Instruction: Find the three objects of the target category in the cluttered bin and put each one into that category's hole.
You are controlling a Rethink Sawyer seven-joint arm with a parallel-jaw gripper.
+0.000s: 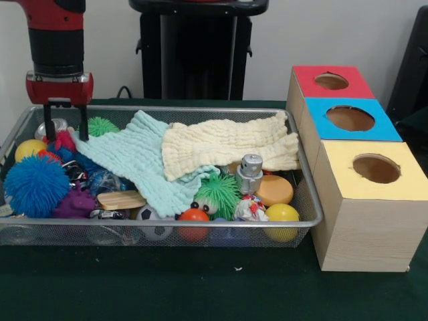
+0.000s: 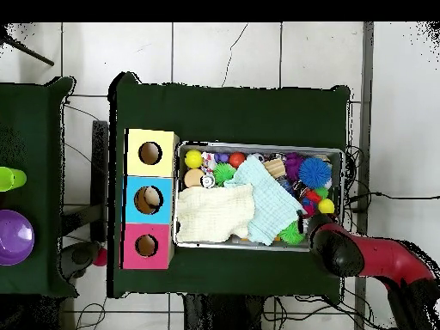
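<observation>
no readable text, labels or numbers

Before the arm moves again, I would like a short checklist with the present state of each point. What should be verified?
1. Gripper open: ok, its two black fingers stand apart above the far left corner of the silver wire mesh bin.
2. Gripper empty: ok, nothing between the fingers.
3. A target within reach: ok, a small green hairy puffer ball lies just beside the gripper.
4. That ball free to lift: cannot tell, the pale blue-green cloth borders it.
5. Round hole in the red-topped wooden box unblocked: ok.
6. Other puffer balls exposed: ok, the big blue hairy ball lies uncovered.
</observation>
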